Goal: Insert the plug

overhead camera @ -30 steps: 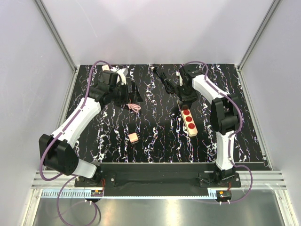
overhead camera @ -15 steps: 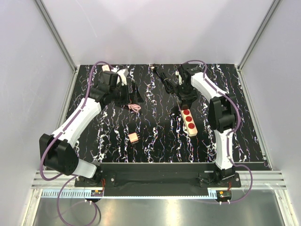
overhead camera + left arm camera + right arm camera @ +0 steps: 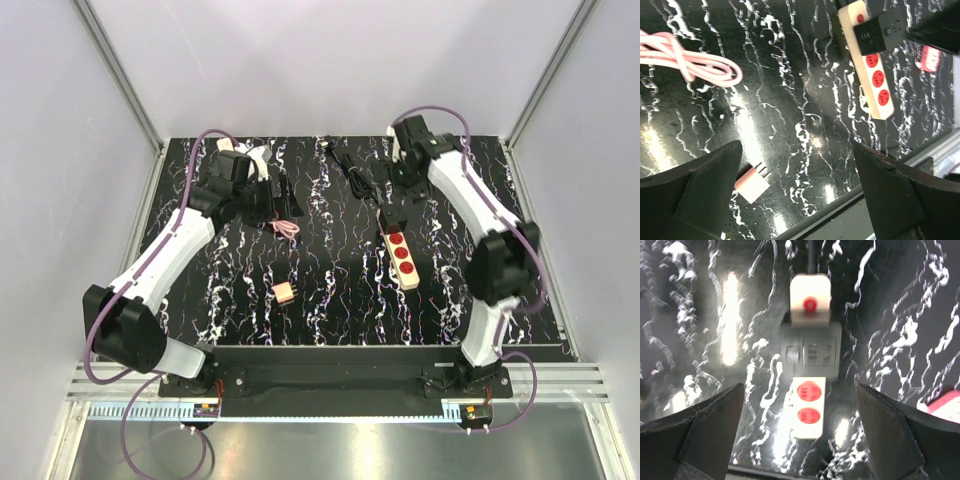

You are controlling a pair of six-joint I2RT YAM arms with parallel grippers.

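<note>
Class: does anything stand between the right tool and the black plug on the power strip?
Nothing visible. The open right tool hangs over the black plug, which sits on the power strip, clear space between.

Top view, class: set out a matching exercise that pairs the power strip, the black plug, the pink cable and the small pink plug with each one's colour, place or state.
Things
1. power strip
2. black plug
3. pink cable
4. small pink plug

Descriptions
A. lying loose on its own, prongs bare
B. white, with three red sockets free
C. looped in a bundle
D. seated on the strip, at one end of its row of sockets

Pairs: 1-B, 2-D, 3-C, 4-A
</note>
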